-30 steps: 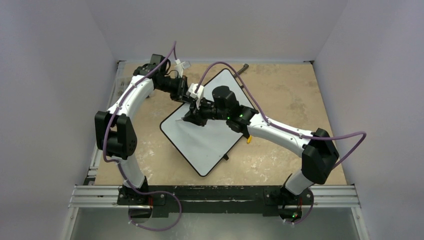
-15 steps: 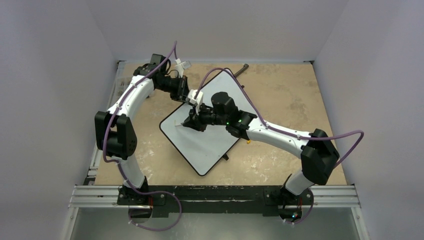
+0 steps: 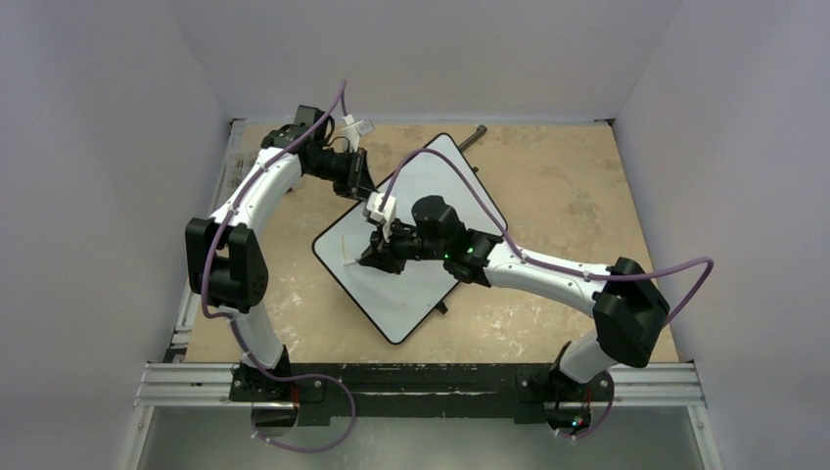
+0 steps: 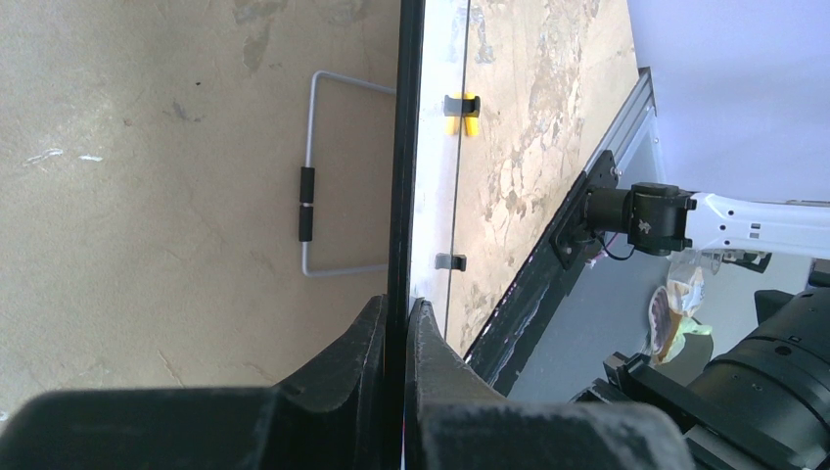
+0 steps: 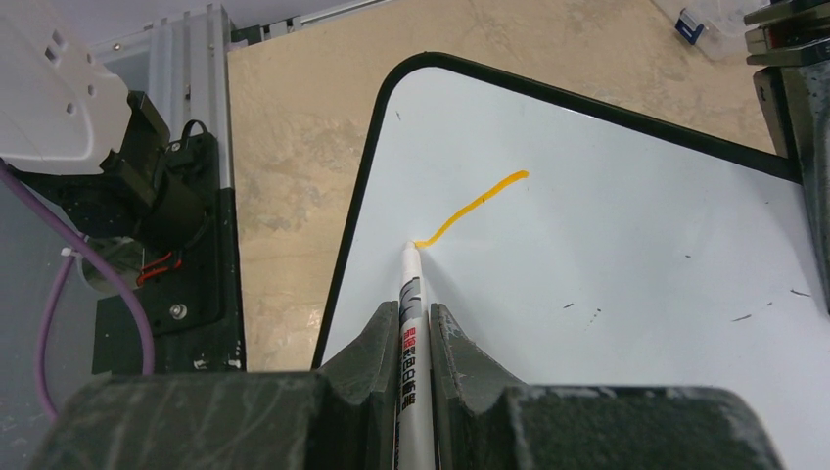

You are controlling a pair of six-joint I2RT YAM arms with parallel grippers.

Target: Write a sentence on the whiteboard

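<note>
The whiteboard [image 3: 421,284] stands tilted on the table, white with a thin black rim. My left gripper [image 3: 364,188] is shut on its far-left rim [image 4: 403,196], seen edge-on in the left wrist view. My right gripper [image 3: 377,257] is shut on a white marker pen [image 5: 412,323] whose tip touches the board [image 5: 636,264]. One single orange stroke [image 5: 475,206] runs from the pen tip up to the right; it is all of the sentence that shows. It also shows faintly in the top view [image 3: 345,245].
A wire stand [image 4: 311,176] with a black grip props up the board on the tan table. Black feet [image 4: 450,260] and a yellow-tipped clip [image 4: 462,106] sit at the board's edge. The black base rail [image 3: 411,382] runs along the near table edge.
My right gripper has moved the pen down across the board, toward the near-left rim, lengthening the orange stroke. The left arm and the board have stayed still.
</note>
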